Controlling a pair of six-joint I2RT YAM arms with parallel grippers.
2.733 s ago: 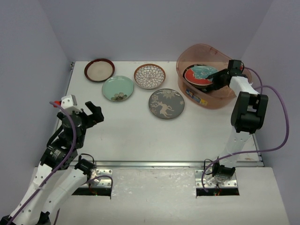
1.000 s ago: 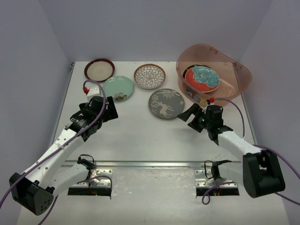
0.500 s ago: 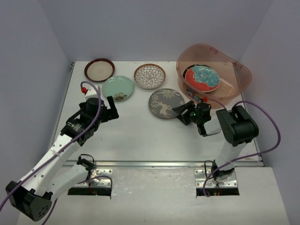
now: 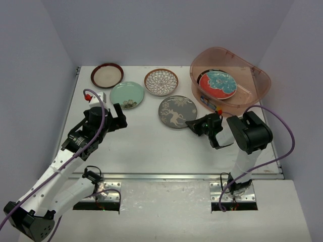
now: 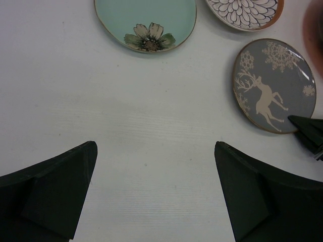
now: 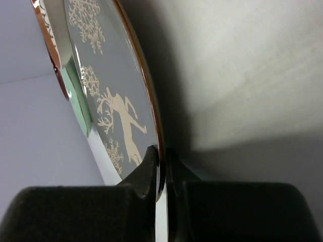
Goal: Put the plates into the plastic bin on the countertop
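Observation:
The grey deer plate (image 4: 176, 112) (image 5: 272, 83) (image 6: 106, 85) lies mid-countertop (image 4: 151, 146), its near-right rim pinched between the fingers of my right gripper (image 4: 195, 124) (image 6: 162, 154), which is shut on it. In the plastic bin (image 4: 257, 96) at the back right lies a red-and-teal plate (image 4: 217, 84) on top of a dark-rimmed one. My left gripper (image 4: 121, 117) (image 5: 154, 146) hangs open over bare table, just in front of the mint green plate (image 4: 126, 94) (image 5: 146, 20).
A brown lattice plate (image 4: 161, 81) (image 5: 245, 7) and a dark-rimmed cream plate (image 4: 107, 74) sit along the back of the table. The right arm's purple cable loops out to the right of the bin. A metal rail (image 4: 166, 176) runs along the front edge.
The right gripper closed from wide open onto the deer plate's rim, and the plate slid slightly left. The left arm drew back a little.

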